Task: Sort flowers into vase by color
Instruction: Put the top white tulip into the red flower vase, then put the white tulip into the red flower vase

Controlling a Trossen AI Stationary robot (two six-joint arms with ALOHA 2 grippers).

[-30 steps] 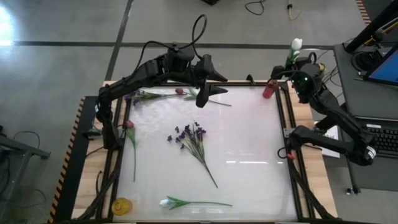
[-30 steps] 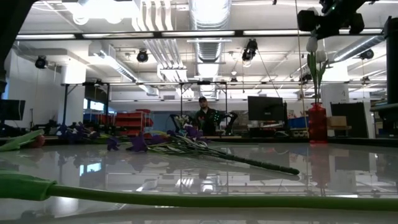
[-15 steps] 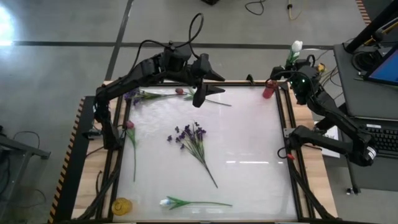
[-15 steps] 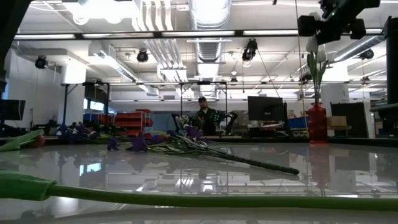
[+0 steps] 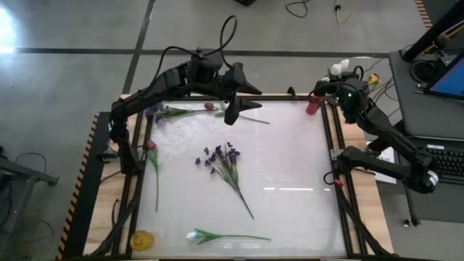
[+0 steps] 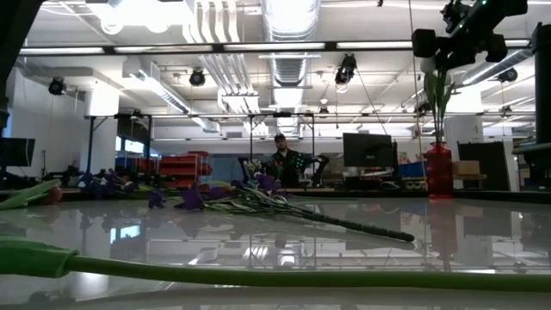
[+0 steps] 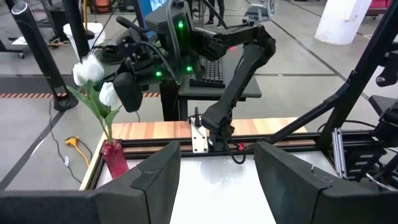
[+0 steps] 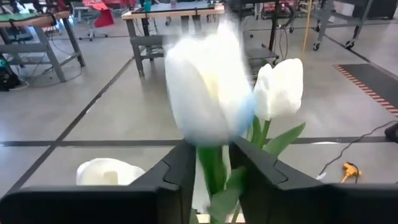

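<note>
Five loose flowers on the glossy white table (image 5: 290,167): one purple small-blossom spray (image 5: 225,163) mid-table, another purple spray (image 5: 161,112) and a pink-red bud (image 5: 209,106) far left, a red bud (image 5: 151,146) at the left edge, one white tulip (image 5: 194,235) near.

Red cylindrical vase (image 5: 313,104) at the far right corner holds white tulips (image 7: 93,78) upright on green stems.

Right gripper (image 5: 341,83) above the vase, fingers around a white tulip stem (image 8: 211,168); opening to let it go.

Left gripper (image 5: 233,116) hovers far centre, spread, empty.

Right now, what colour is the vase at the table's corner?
Red vase, clearest in the left wrist view.
</note>
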